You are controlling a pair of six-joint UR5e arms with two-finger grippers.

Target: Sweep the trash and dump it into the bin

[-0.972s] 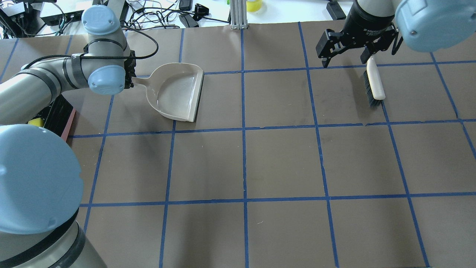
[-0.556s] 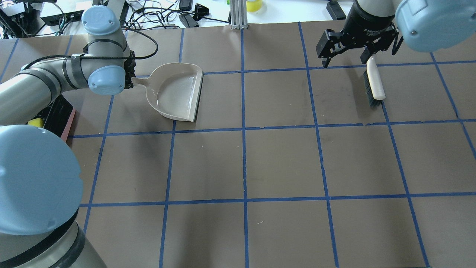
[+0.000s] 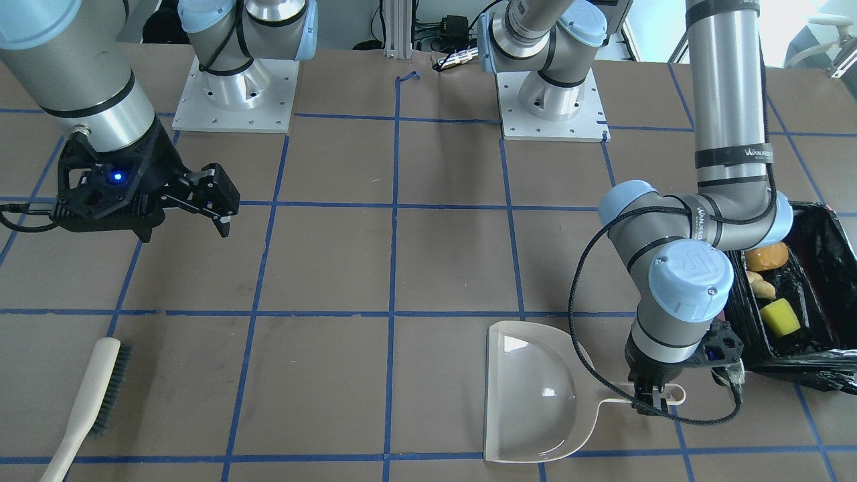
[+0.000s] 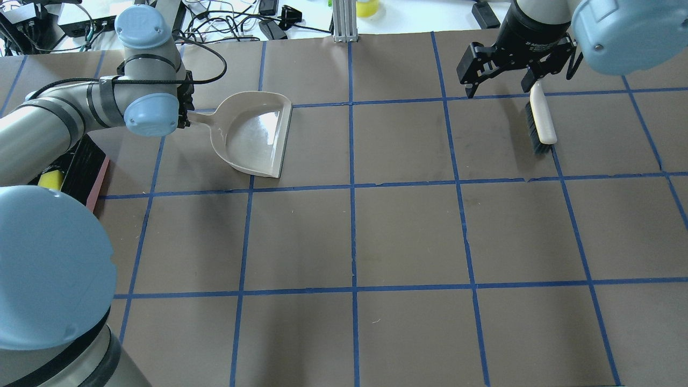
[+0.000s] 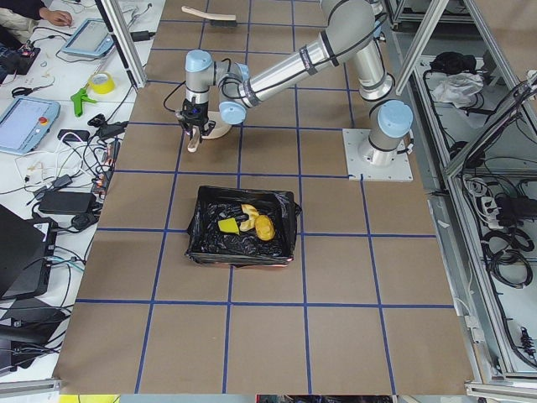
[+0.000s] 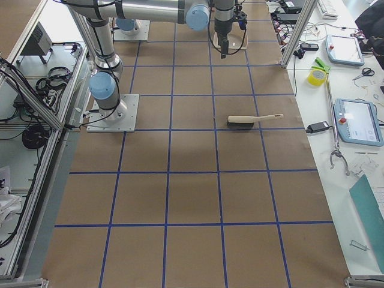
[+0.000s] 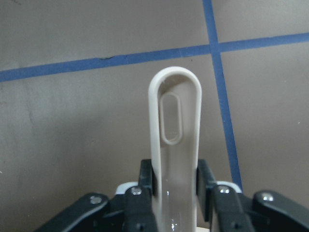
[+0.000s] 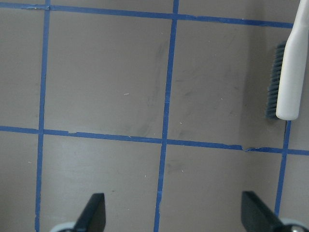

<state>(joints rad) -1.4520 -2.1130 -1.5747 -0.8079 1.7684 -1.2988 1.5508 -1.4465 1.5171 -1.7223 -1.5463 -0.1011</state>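
Observation:
The bin (image 3: 838, 264), a pink box lined with a black bag, stands at the table's left end and also shows in the exterior left view (image 5: 201, 228). In it lie the golden-brown lump (image 3: 767, 256), the cream slice (image 3: 763, 285) and the yellow sponge wedge (image 3: 781, 317). My left gripper (image 3: 653, 402) is shut on the handle (image 7: 176, 121) of the empty beige dustpan (image 4: 255, 134), which sits beside the bin. My right gripper (image 4: 497, 86) is open and empty, above the table near the brush (image 4: 540, 119).
The brush also shows in the front view (image 3: 94, 395), lying on its side at the far left of the picture. Cables and devices lie past the table's far edge (image 4: 226, 21). Brown paper with blue tape lines (image 4: 352, 236) covers the table.
My left arm has shifted slightly upward with the dustpan in it. The right arm and the brush have not moved.

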